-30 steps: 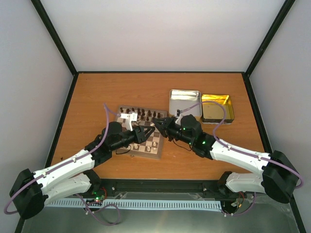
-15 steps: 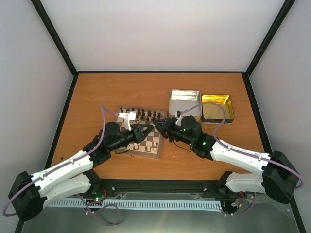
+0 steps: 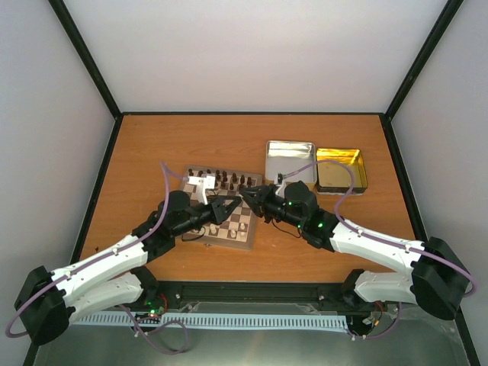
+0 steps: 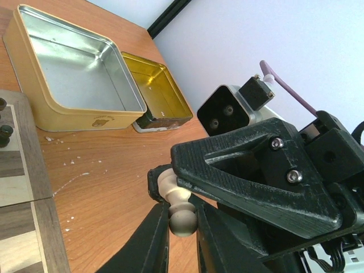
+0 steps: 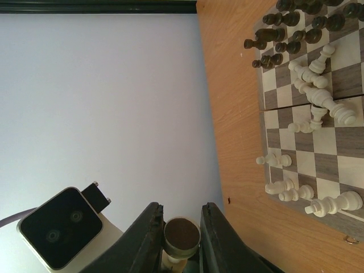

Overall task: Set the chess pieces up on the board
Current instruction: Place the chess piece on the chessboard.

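Left pincer (image 4: 182, 227) clenched on the ball-shaped head of one pale cream turned-wood chess piece (image 4: 173, 193). Right pincer (image 5: 181, 222) gripped the same piece at its base, the round dark brown underside facing the right wrist camera. The piece was therefore held at both ends, in the air above the right part of the square checkered wooden board (image 3: 242, 226). The board lay on the orange-brown wooden table (image 3: 152, 152), left of the open silver rectangular metal tin (image 3: 290, 156), with the gold tin (image 3: 341, 169) further right.

Risks (judgement):
- The head is a smooth sphere. If the right pincer lets go while the left grip is thin or off-centre, the piece may squirt out and drop.
- If either arm pulls while both hold, the narrow waist takes the strain and the piece may twist in the fingers.
- A drop here would land among the toppled pale pieces (image 5: 315, 96) and could scatter them or knock the dark pieces (image 5: 284, 34) grouped on the far rows.

Materials:
- Piece: lathe-turned, satin finish, collar below the ball.
- Pincer fingers: matte black plastic, flat-sided.
- Tins: thin glossy metal, rounded corners, reflective insides.
- Table: wood grain showing, with pale specks near the silver tin.
- Board: dark and cream squares inside a light brown border.
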